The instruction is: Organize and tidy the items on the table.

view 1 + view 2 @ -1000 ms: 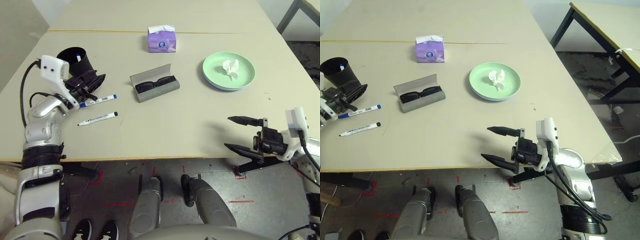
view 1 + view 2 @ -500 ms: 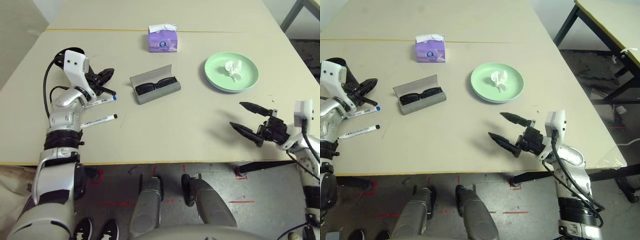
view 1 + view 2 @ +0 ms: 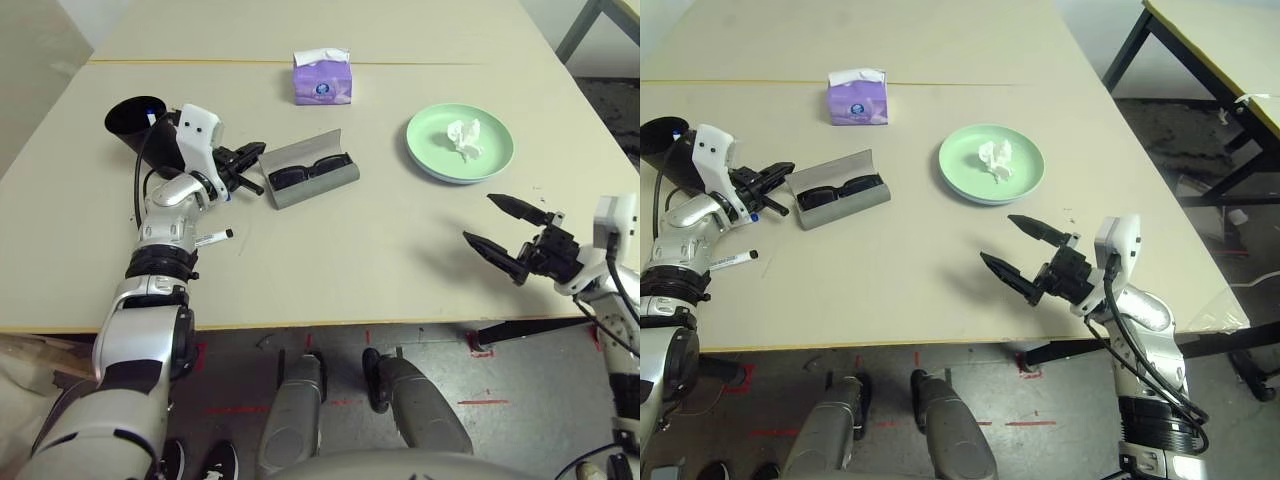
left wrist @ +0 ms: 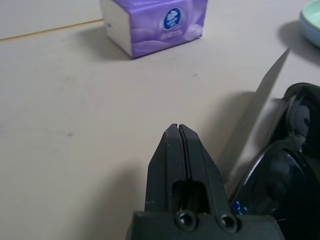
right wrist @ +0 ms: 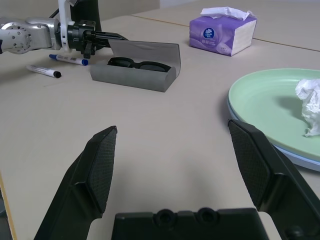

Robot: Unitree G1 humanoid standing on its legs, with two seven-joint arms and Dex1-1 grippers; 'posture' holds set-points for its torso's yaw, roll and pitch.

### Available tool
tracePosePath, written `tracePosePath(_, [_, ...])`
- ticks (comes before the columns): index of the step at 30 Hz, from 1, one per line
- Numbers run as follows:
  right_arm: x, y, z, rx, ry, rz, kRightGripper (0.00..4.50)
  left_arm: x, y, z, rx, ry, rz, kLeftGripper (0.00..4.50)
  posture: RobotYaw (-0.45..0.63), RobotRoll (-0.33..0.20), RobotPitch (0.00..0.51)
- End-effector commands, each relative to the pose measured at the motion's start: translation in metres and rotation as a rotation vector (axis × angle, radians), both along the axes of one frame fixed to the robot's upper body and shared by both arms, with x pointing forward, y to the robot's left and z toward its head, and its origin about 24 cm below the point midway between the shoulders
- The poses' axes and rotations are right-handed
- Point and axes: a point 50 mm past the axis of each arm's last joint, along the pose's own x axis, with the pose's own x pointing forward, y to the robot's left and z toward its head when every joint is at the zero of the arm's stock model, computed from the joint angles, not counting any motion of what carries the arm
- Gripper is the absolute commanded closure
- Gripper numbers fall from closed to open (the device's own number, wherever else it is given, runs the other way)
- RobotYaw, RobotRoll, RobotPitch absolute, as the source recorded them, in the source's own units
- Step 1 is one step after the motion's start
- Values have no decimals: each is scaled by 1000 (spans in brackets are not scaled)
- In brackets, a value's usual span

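Left gripper (image 3: 252, 156), jaws pressed together and empty, is pointing at the open case (image 3: 310, 172) lying just beyond its tip, long axis across the tabletop (image 3: 330, 260). Right gripper (image 3: 507, 232), jaws spread wide, is hovering well apart.

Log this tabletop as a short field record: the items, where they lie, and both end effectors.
glasses case: open, black sunglasses inside
green plate: holds crumpled tissue
markers: blue-capped and black-capped, lying on table at the robot's left
tissue box: far side, upright
left end effector: shut, by the case's lid
right end effector: open, holding nothing
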Motion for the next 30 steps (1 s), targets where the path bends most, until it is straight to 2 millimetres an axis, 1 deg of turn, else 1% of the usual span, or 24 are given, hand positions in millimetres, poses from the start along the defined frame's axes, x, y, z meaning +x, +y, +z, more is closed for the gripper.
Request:
tracePosePath(1, [-1, -2, 1, -4, 4, -3, 0, -3, -4, -11, 31, 34, -53, 4460, -136, 0, 231])
tracePosePath(7, [1, -2, 1, 8, 7, -3, 0, -11, -7, -20, 65, 69, -125, 4460, -131, 0, 230])
tracePosePath(13, [-1, 4, -2, 14, 19, 63, 0, -20, -6, -27, 115, 107, -189, 4460, -129, 0, 229])
tracePosePath(18, [-5, 6, -4, 3, 40, 128, 0, -27, 0, -28, 157, 130, -221, 4460, -130, 0, 230])
tracePosePath(21, [-5, 4, -6, -10, 50, 140, 0, -29, 6, -25, 166, 128, -211, 4460, -127, 0, 231])
tracePosePath(25, [-4, 2, -6, -16, 56, 138, 0, -30, 21, -14, 160, 108, -160, 4460, -117, 0, 230])
tracePosePath(30, [-1, 4, -7, -13, 59, 139, 0, -33, 47, 12, 133, 47, -61, 4460, -97, 0, 229])
